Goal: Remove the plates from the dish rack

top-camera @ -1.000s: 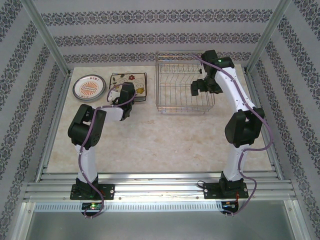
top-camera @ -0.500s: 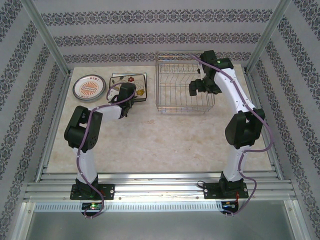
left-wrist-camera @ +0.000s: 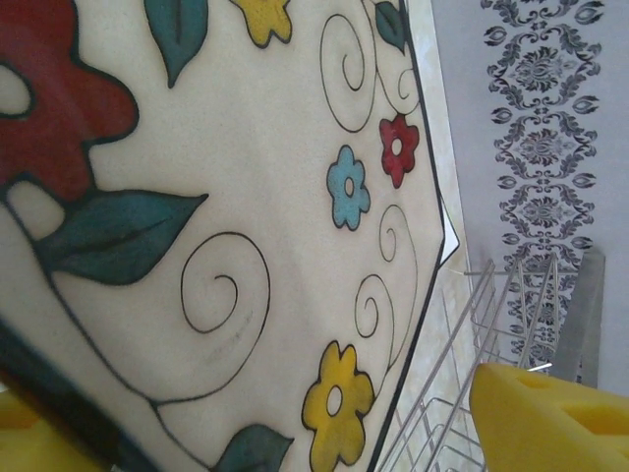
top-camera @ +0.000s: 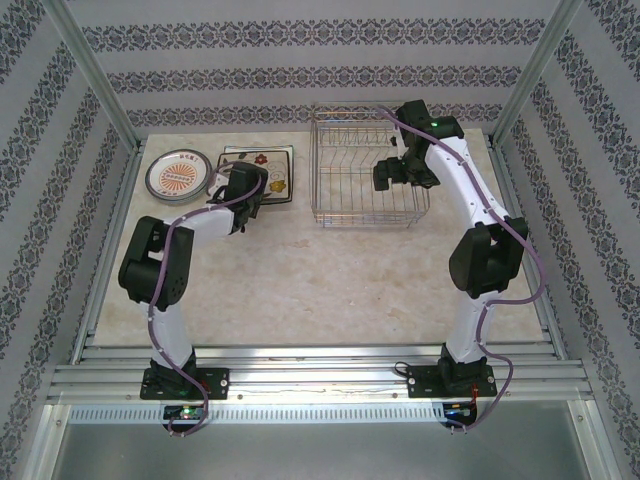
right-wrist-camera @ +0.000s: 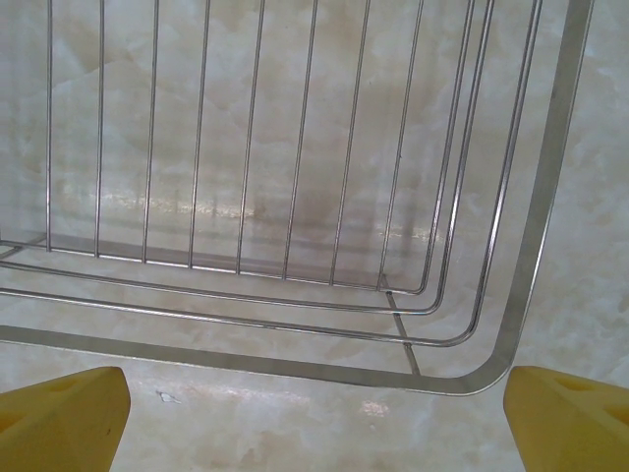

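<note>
Left gripper [top-camera: 243, 192] is parked over the near-left corner of a square plate [top-camera: 270, 165], fingers spread wide and nothing pinched, going by its wrist view. That plate lies on top of another square plate, just left of the dish rack [top-camera: 350, 185], and the round plate [top-camera: 176, 177] sits just beside it, further left. Right gripper [top-camera: 382, 178] hangs over the right end of the rack, also spread wide and empty, with bare wire floor under it.

We reckon we're at the tail end: letting go and backing off. To do it cleanly we'd lift the left arm straight up so a finger doesn't drag the top square plate toward its round neighbour. We'd also raise the right arm above the rack's rim before swinging away, since the upright wires [top-camera: 345, 160] look easy to snag.

Our count: two square plates, one round plate, one rack, and no plates in the rack that we can spot.
</note>
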`<action>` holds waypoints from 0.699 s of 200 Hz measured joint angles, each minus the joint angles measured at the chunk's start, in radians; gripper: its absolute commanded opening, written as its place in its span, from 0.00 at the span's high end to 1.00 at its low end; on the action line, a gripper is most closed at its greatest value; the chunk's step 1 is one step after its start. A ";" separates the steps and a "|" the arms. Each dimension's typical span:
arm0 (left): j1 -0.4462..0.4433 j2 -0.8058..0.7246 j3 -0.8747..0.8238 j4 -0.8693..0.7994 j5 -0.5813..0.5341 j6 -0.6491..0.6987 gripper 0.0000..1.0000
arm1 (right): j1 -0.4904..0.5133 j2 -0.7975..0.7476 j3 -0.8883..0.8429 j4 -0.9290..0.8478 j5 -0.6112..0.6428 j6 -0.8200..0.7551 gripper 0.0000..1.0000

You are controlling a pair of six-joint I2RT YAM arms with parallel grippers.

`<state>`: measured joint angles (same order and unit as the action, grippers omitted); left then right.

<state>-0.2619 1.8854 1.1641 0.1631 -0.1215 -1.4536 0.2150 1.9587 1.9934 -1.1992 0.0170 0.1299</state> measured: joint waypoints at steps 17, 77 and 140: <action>0.007 -0.012 0.004 -0.022 0.018 0.016 0.16 | 0.004 0.002 0.007 0.001 0.000 0.002 0.02; 0.016 -0.013 0.008 -0.088 0.067 0.060 0.16 | 0.012 0.002 0.010 0.009 -0.007 0.005 0.02; 0.021 -0.020 0.023 -0.138 0.088 0.099 0.16 | 0.012 0.002 0.010 0.018 -0.007 0.005 0.02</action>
<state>-0.2409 1.8652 1.1873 0.0250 -0.0338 -1.3544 0.2272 1.9606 2.0037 -1.1812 0.0097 0.1349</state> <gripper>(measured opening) 0.842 0.979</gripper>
